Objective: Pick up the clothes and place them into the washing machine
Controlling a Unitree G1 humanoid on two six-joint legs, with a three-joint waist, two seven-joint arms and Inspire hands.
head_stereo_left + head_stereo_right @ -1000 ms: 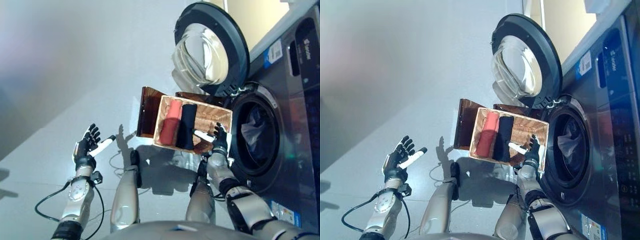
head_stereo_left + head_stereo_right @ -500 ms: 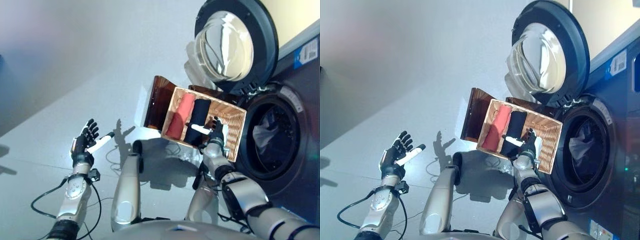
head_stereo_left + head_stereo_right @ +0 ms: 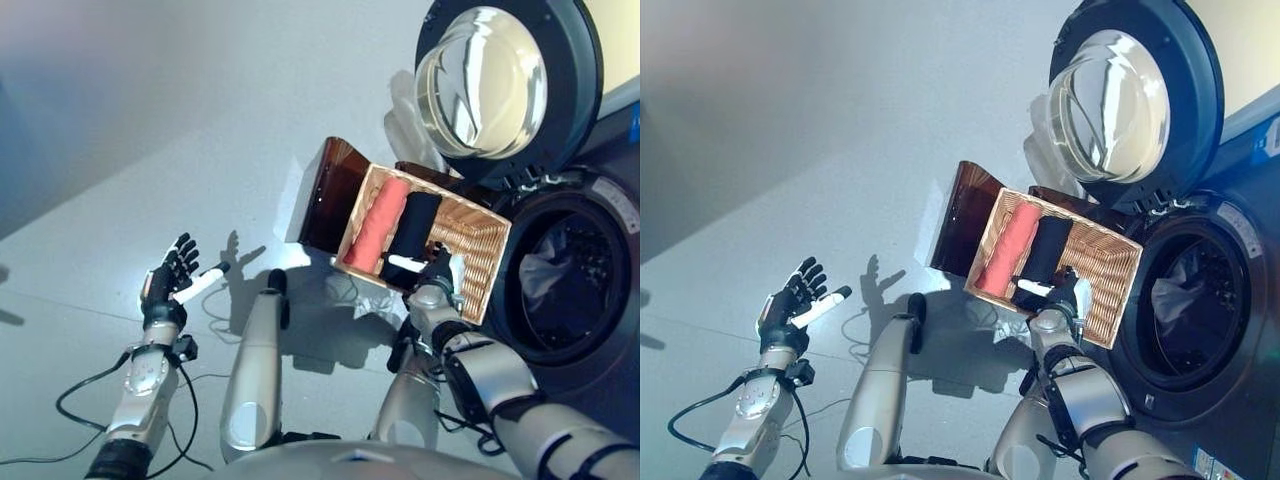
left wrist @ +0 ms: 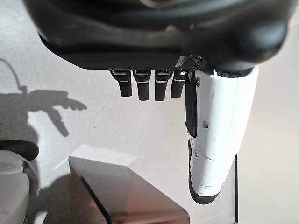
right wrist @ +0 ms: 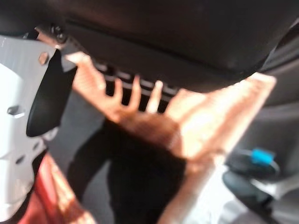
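A woven basket (image 3: 475, 245) sits on a brown stand just before the washing machine (image 3: 1240, 330), a panel of the stand showing at the basket's 9 o'clock side; inside lie two rolled clothes side by side and touching, a red roll (image 3: 378, 225) toward 9 o'clock and a black roll (image 3: 410, 228) just at its 3 o'clock; the rest of the basket, toward 3 o'clock, shows bare weave; the machine's round door (image 3: 510, 85) stands swung open at 12 o'clock of the basket, and the dark drum opening (image 3: 565, 285) lies at the basket's 3 o'clock, with some pale cloth (image 3: 545, 270) showing inside it.

The right hand (image 3: 436, 272) reaches over the basket's near rim, at 6 o'clock of the black roll, its white thumb pointing toward that roll; its fingers look straight and spread in its wrist view, holding nothing, though whether they touch the cloth cannot be told; the left hand (image 3: 168, 282) hangs well apart at the far 9 o'clock side above the floor, fingers wide and straight, empty.
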